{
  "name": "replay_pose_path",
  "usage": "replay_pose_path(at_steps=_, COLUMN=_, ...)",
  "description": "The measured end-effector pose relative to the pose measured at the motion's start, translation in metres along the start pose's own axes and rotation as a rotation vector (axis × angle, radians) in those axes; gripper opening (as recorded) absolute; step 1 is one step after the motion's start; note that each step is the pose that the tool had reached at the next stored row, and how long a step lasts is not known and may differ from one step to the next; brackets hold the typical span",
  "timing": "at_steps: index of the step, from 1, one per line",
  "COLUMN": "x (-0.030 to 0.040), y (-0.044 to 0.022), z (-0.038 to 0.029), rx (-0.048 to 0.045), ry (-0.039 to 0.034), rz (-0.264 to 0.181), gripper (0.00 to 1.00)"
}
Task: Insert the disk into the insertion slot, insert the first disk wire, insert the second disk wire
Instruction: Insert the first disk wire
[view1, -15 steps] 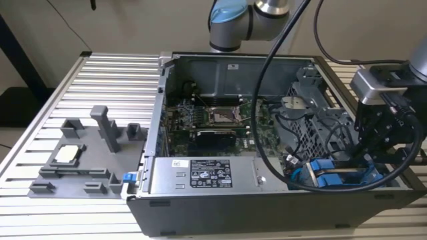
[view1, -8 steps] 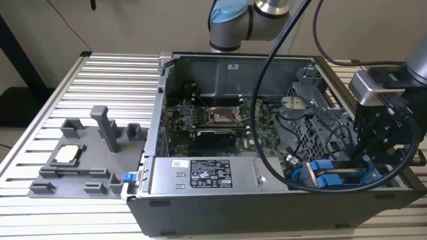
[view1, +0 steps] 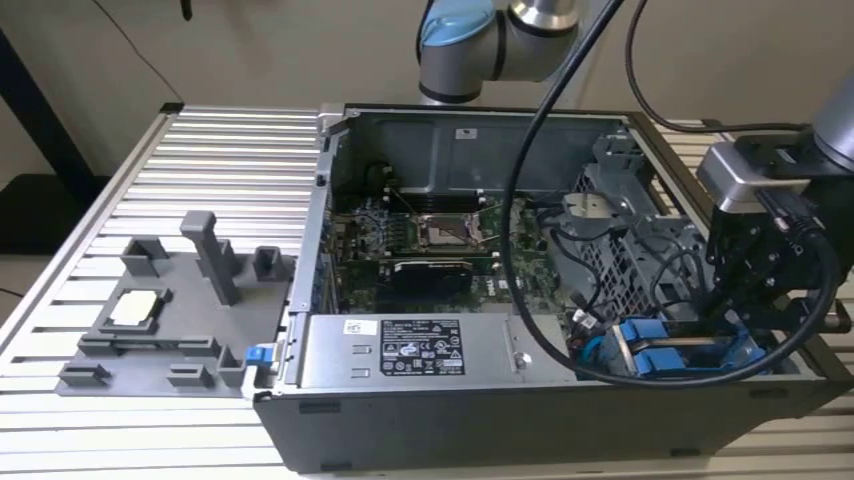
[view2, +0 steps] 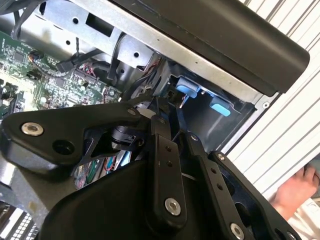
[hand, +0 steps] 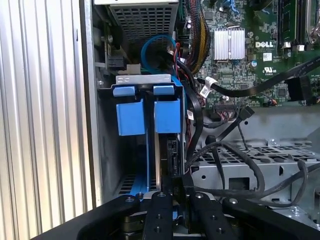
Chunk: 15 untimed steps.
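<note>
Gripper: black linkage sits closest to the lens in both wrist views; the gripper (hand: 175, 194) reaches down into the open computer case (view1: 534, 425), its tip right at the exposed edge of the disk (hand: 171, 155).
Grip: most likely clamped on something, not just resting against it.
Disk: stands on edge inside the insertion slot (hand: 107, 150), just beside a blue carrier rail (hand: 150, 165) and in line with 1 of the 2 blue tabs (hand: 131, 119).
Insertion slot: grey metal bay in the case corner at the exterior view's right, near the power-supply box (view1: 414, 350).
Power-supply box: grey, with a black-and-white sticker, lying along the case's near wall.
Cables: a blue cable (hand: 150, 45) loops just beyond the tabs; black cables (hand: 240, 172) sprawl across a perforated metal cage (hand: 265, 160) beside the slot.
Green board (view1: 400, 225): flat on the case floor, with the square processor socket (view1: 447, 232) near its middle, well apart from the gripper.
Robot arm (view1: 481, 40): its blue-capped joint stands behind the case.
Table (view1: 200, 170): slatted metal, carrying the case and, at the exterior view's left, a grey fixture tray (view1: 147, 335).
Person: a hand (view2: 295, 192) shows beside the table edge in the second wrist view.
</note>
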<state>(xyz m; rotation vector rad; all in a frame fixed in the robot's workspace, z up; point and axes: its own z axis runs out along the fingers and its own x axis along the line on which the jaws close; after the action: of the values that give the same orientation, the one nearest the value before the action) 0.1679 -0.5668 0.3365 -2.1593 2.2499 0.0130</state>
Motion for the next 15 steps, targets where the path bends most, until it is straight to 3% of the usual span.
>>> replay_pose_path(at_steps=4, x=-0.0001, y=-0.0001, z=-0.0081, rx=-0.0014, ry=0.0004, rz=0.0, gripper=0.19)
replay_pose_path(at_steps=10, x=-0.0001, y=-0.0002, z=-0.0061, rx=0.0083, ry=-0.0115, rz=0.0, gripper=0.19)
replay_pose_path(at_steps=15, x=0.0, y=0.0002, z=-0.0031, rx=0.0171, ry=-0.0168, rz=0.0, gripper=0.19)
